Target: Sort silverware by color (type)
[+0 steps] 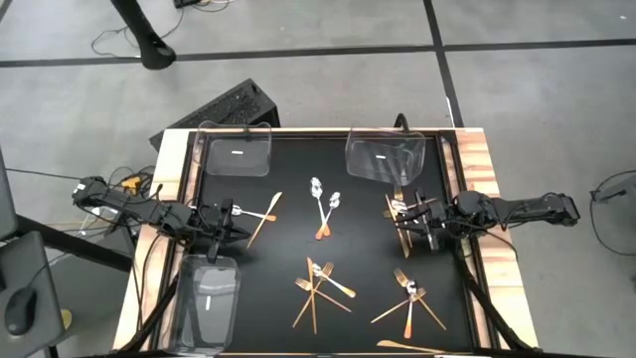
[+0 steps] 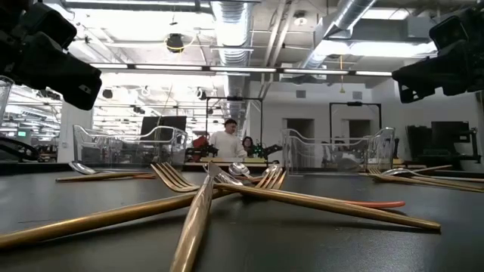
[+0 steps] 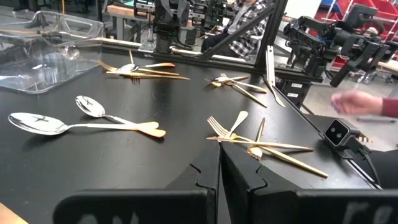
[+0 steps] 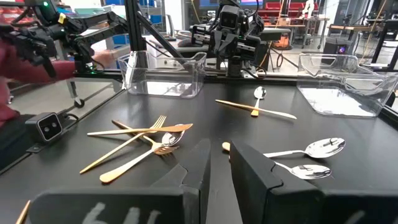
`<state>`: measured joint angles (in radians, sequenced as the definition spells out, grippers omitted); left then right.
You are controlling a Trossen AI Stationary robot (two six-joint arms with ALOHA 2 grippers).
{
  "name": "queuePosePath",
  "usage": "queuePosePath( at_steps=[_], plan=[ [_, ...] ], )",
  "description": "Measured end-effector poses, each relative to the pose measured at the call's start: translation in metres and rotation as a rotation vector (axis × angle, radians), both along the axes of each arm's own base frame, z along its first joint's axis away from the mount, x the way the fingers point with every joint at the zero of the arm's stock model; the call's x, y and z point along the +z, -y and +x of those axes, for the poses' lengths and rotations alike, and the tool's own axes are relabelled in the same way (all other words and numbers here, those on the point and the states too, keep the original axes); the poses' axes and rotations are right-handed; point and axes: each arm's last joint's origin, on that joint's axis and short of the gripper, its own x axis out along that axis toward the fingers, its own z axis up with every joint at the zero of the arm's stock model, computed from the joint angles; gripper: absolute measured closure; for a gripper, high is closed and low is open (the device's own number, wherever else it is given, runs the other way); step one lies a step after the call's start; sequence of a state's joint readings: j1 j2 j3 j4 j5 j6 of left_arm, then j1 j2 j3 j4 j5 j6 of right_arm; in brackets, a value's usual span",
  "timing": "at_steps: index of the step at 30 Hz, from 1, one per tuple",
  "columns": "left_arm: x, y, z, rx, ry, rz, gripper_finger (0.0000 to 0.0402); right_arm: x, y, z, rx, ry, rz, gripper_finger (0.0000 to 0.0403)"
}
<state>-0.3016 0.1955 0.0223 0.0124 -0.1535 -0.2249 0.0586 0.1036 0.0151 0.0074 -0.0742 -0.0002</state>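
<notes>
The silverware lies scattered on the black table top: a knife crossed with a spoon [image 1: 263, 214] by my left gripper, two spoons [image 1: 325, 204] in the middle, crossed gold forks [image 1: 320, 288] toward the near edge, another heap [image 1: 409, 298] near right, and a small heap [image 1: 397, 209] under my right gripper. My left gripper [image 3: 221, 171] hangs shut above the table at the left [image 1: 234, 221], with nothing between its fingers. At the right, my right gripper [image 4: 219, 165] hangs above the table [image 1: 412, 221], its fingers a narrow gap apart, holding nothing.
Three clear trays stand on the table: far left [image 1: 237, 154], far right [image 1: 386, 157] and near left [image 1: 207, 298]. A single knife [image 1: 412, 346] lies at the near edge. A small camera [image 3: 339, 132] sits there too, and a person's hand [image 3: 354, 102] shows beyond it.
</notes>
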Motion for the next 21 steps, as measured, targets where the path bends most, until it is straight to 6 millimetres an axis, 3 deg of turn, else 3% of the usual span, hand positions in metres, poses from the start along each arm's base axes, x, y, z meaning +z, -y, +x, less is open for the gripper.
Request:
queuePosePath(
  at_steps=[13, 21],
  plan=[
    [0.0, 0.0, 0.0, 0.008, 0.004, 0.025, 0.0401, 0.003, 0.0, 0.0, 0.003, 0.038, -0.022, 0.0316],
    [0.003, -0.01, 0.0, 0.329, 0.036, 0.269, 0.0401, 0.019, 0.0, 0.0, 0.002, 0.203, 0.044, 0.0316]
  ],
)
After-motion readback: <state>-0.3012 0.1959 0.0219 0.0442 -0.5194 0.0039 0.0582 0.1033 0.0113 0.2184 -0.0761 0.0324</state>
